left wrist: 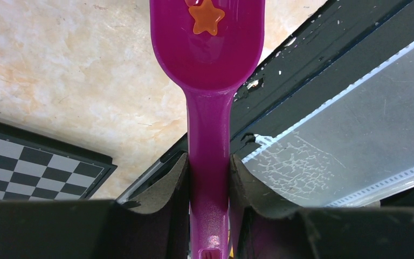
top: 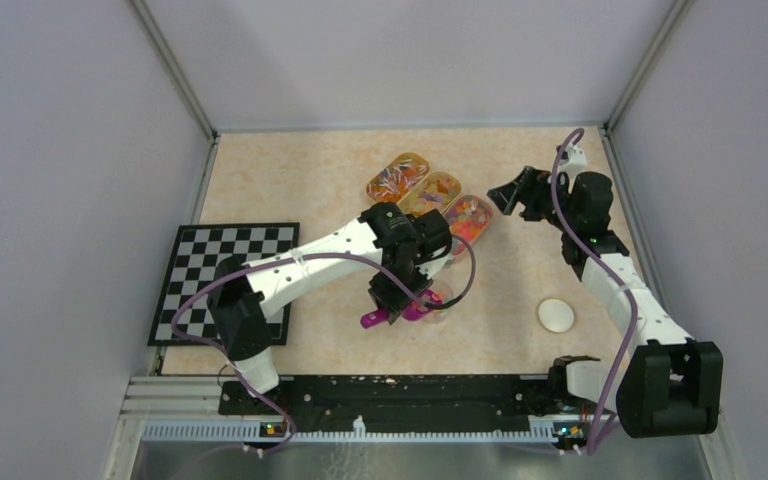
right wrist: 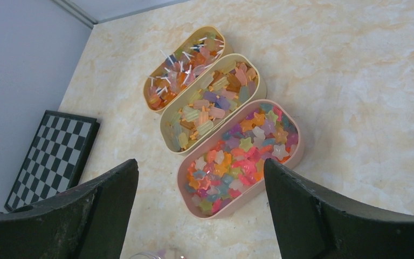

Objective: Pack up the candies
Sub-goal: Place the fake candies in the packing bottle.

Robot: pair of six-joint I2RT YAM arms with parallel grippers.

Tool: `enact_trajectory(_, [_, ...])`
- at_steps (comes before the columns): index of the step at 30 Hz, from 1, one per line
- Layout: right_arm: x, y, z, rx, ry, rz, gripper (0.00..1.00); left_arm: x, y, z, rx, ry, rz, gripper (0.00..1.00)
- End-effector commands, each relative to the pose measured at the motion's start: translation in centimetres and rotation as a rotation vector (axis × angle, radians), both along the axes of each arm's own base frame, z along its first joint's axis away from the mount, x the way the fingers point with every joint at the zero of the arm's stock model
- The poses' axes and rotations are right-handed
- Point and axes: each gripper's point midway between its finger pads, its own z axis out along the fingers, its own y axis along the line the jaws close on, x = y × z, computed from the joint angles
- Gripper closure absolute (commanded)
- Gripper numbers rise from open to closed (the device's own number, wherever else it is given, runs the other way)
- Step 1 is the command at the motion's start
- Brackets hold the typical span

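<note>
The candies fill three oval trays at the table's middle back: stick candies [top: 397, 176] [right wrist: 186, 67], ribbed candies [top: 429, 192] [right wrist: 210, 102] and star candies [top: 468, 217] [right wrist: 240, 156]. My left gripper [top: 397, 295] [left wrist: 208, 162] is shut on the handle of the purple scoop [top: 390, 316] [left wrist: 207, 81], held well above the table near a small clear jar [top: 440, 298]. Star candies lie in the scoop's bowl. My right gripper [top: 505, 195] [right wrist: 200, 162] is open and empty, raised to the right of the star tray.
A checkerboard [top: 225, 280] [right wrist: 48, 156] lies at the left. A white round disc [top: 556, 315] lies at the front right. The black rail [top: 390, 395] [left wrist: 312, 70] runs along the near edge. The jar's rim [right wrist: 151, 254] shows at the bottom of the right wrist view.
</note>
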Motion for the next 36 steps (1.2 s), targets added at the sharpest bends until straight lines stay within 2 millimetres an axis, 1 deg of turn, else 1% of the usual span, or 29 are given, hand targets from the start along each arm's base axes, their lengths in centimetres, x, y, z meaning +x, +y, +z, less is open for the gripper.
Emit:
enact_trajectory(1, [-0.4, 0.4, 1.6, 0.002, -0.062, 0.022, 0.15, 1.0, -1.1, 2.5, -0.070, -0.068, 0.002, 1.00])
enact_trajectory(3, [-0.4, 0.4, 1.6, 0.005, -0.061, 0.020, 0.15, 1.1, -1.5, 2.8, -0.085, -0.070, 0.001, 1.00])
enact_trajectory(7, [-0.4, 0.5, 1.7, 0.010, -0.061, 0.021, 0.15, 0.2, -0.6, 1.4, -0.042, -0.021, 0.001, 1.00])
enact_trajectory(9, [-0.5, 0.5, 1.8, 0.009, -0.062, 0.021, 0.15, 0.1, -0.2, 1.1, -0.029, -0.021, 0.005, 1.00])
enact_trajectory(12, [-0.6, 0.4, 1.8, 0.006, -0.061, 0.017, 0.15, -0.2, -0.2, 1.1, -0.032, -0.008, 0.012, 1.00])
enact_trajectory(18, [-0.6, 0.4, 2.2, 0.004, -0.068, 0.019, 0.15, 0.0, -0.3, 1.7, -0.048, -0.028, 0.011, 1.00])
enact_trajectory(21, [-0.6, 0.3, 1.7, 0.001, -0.054, 0.013, 0.15, 0.2, -0.1, 1.7, -0.042, -0.039, 0.018, 1.00])
enact_trajectory(24, [-0.7, 0.2, 1.5, 0.000, -0.037, 0.007, 0.15, 0.3, -0.3, 2.0, -0.052, -0.044, 0.021, 1.00])
enact_trajectory(26, [-0.6, 0.0, 1.7, -0.004, -0.029, -0.009, 0.15, 0.4, -0.2, 1.8, -0.042, -0.051, 0.021, 1.00])
enact_trajectory(30, [-0.6, -0.4, 1.5, -0.011, -0.008, -0.035, 0.16, 0.1, 0.9, 0.2, 0.021, -0.030, 0.017, 1.00])
enact_trajectory(31, [-0.6, -0.5, 1.3, -0.012, -0.001, -0.039, 0.16, 0.1, 1.0, 0.1, 0.028, -0.034, 0.015, 1.00])
enact_trajectory(36, [-0.7, -1.1, 0.2, -0.023, 0.047, -0.077, 0.17, 0.6, 0.6, 0.8, 0.006, -0.058, 0.016, 1.00])
